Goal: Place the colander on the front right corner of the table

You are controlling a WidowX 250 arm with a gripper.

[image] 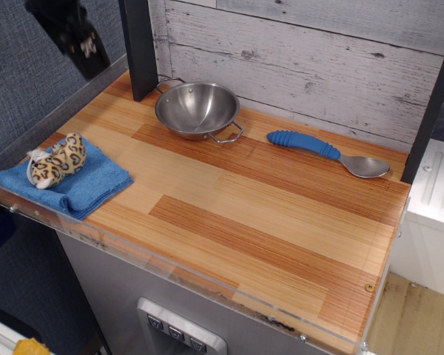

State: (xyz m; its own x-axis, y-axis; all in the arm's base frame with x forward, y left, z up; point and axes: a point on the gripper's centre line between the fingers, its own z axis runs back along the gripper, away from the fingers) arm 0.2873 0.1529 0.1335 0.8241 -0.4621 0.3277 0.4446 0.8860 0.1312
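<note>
The colander is a round shiny steel bowl with wire loop handles. It stands upright at the back left of the wooden table, near a dark post. My gripper is a black, blurred shape at the top left, high above the table's left edge and well away from the colander. I cannot tell how its jaws stand. Nothing is held in it that I can see. The table's front right corner is bare wood.
A blue-handled metal spoon lies at the back right. A blue cloth with a leopard-print soft toy on it lies at the front left. A dark post stands at the back left. A clear rim edges the table.
</note>
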